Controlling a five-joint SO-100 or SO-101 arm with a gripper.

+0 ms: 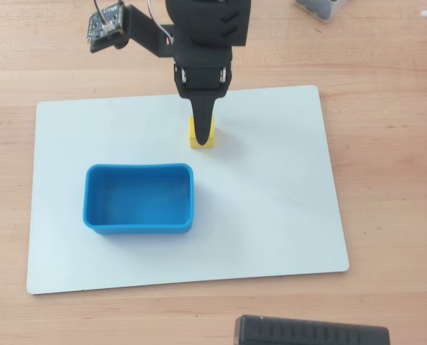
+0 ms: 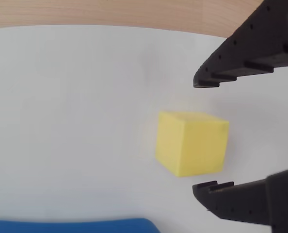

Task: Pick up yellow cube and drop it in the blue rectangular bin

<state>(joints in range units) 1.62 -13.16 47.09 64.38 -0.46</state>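
One yellow cube (image 2: 192, 143) sits square-on between the open tool (image 2: 207, 136).

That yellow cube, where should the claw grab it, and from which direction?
Probably across two opposite flat faces of the yellow cube, coming straight down from above. It sits flat on the white mat with free space around it, and in the wrist view the open gripper already straddles it.

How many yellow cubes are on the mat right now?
1. The yellow cube sits on the white mat just above the blue bin in the overhead view, between the open jaws.
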